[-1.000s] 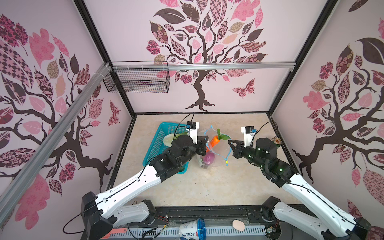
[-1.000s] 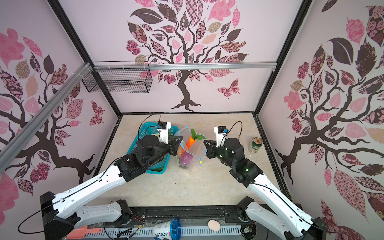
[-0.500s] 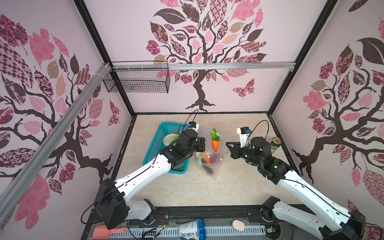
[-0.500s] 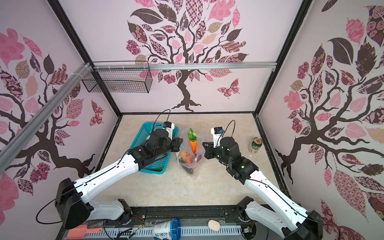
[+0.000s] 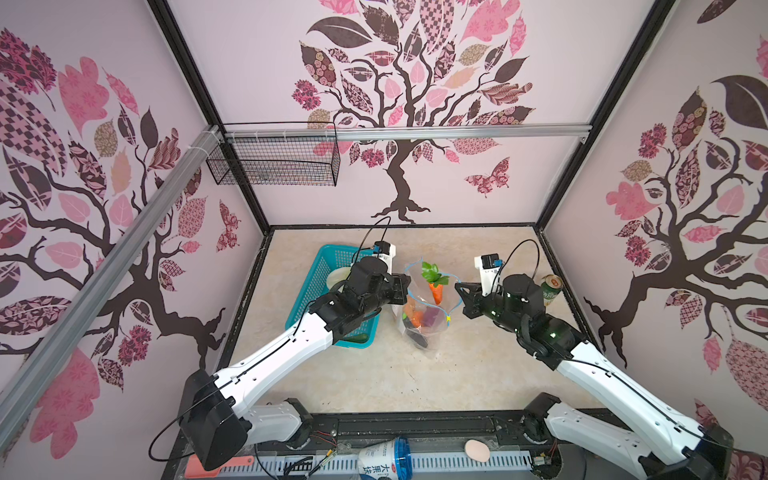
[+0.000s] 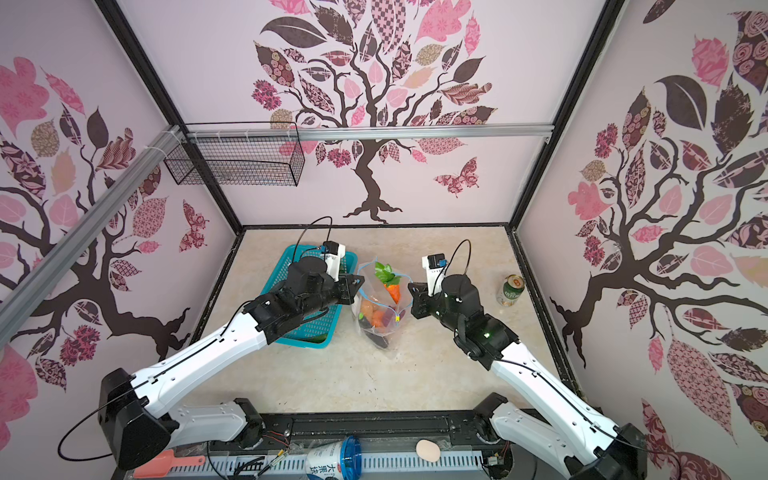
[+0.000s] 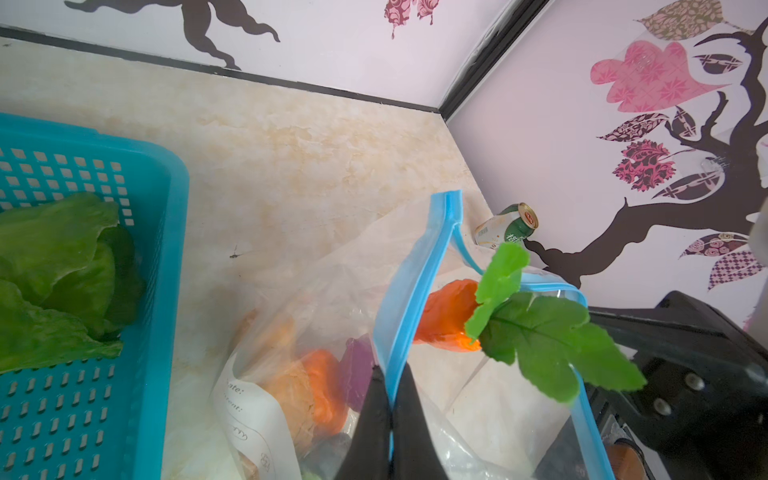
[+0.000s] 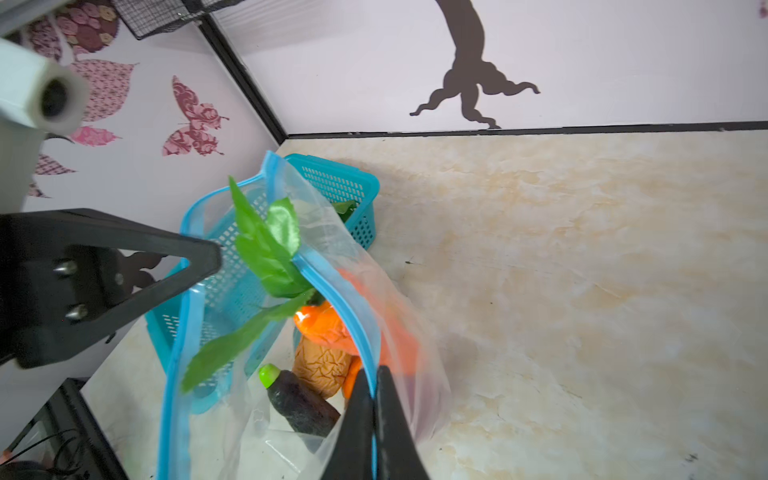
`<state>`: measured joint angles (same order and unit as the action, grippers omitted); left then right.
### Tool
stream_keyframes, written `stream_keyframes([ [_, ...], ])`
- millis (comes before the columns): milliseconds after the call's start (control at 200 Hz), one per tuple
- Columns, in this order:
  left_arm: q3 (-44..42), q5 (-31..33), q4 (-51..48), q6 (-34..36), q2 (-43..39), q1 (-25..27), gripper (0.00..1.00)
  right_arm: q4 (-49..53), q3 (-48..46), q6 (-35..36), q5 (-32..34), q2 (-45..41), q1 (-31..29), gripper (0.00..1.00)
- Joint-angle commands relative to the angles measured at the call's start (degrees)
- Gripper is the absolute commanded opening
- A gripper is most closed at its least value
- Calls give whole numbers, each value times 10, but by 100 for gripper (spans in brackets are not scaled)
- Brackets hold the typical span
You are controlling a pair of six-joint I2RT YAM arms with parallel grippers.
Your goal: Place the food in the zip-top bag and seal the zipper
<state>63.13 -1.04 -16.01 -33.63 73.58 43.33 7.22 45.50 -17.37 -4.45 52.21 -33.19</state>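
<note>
**Bag strung open between two claws, part-filled, unsealed**

- Worktop [image 5: 457,374]: carries everything; the bag stands about mid-way across it.
- Basket [image 5: 320,274]: just beside the bag, on the left arm's side. It holds lettuce [image 7: 54,266], not yet bagged.
- Bag [image 5: 432,332]: upright with its mouth up, probably so the food settles low and the mouth stays reachable.
- Left claw [image 7: 392,374]: pinched together on the bag's rim, basket side.
- Right claw [image 8: 375,374]: pinched together on the opposite rim.
- Can [image 5: 550,289]: well apart from the bag, beyond the right claw.
- Carrot [image 7: 444,320]: high in the bag, with its leaves poking past the rim; they would likely foul the seal.
- Eggplant [image 8: 301,405]: low in the bag.
- Zipper [image 7: 446,212]: its strips are parted around the carrot.
- Slider [image 5: 449,319]: on the rim, on the right claw's side.
</note>
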Motion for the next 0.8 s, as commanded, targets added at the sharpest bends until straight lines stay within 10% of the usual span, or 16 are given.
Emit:
stream_keyframes([
  [0,1,-45,6,4,14,-1,0,-31,-9,-5,-31,-5,2,0],
  [170,-9,-46,19,10,-5,-1,0,24,7,-5,119,37,2,0],
  [350,-10,-49,10,22,-13,0,0,3,9,4,1,68,2,0],
  [795,15,-86,7,31,-19,-1,0,39,54,16,78,-7,2,0],
])
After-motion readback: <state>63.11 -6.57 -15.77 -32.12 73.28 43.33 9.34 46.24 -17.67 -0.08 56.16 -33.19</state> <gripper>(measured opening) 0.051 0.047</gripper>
